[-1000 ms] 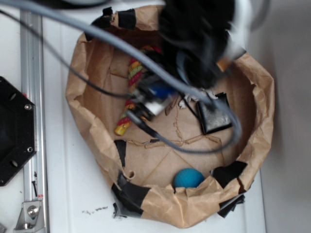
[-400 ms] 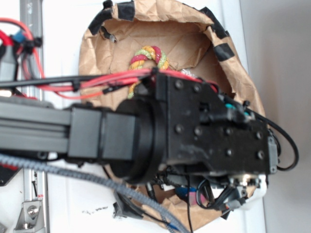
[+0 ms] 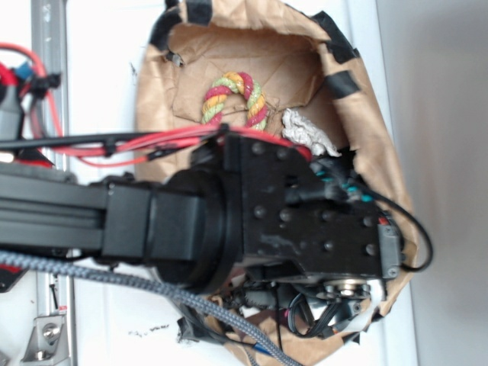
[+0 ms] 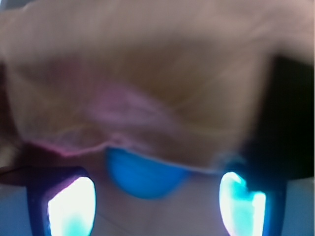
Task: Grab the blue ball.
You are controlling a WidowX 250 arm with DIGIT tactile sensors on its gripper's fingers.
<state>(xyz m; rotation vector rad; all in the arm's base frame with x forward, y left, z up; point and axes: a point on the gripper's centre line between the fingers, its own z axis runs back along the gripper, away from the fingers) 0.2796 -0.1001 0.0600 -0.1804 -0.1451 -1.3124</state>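
Blue ball (image 4: 142,176) between open pincer (image 4: 157,206) fingers | paper bag (image 3: 366,130)

Blue ball (image 4: 142,176), brown paper bag (image 3: 366,137), red-yellow-green rope (image 3: 236,95)

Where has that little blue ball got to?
In the wrist view the blue ball sits low centre, between the two fingers, partly under the paper wall. The exterior view hides it.

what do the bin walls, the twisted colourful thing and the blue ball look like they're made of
Bin walls: crumpled brown kraft paper, matte and creased, patched with black tape.
Twisted thing: braided rope, probably cotton, in red, yellow and green strands.
Blue ball: smooth and matte, possibly foam or rubber; the wrist view is too blurred to be sure.
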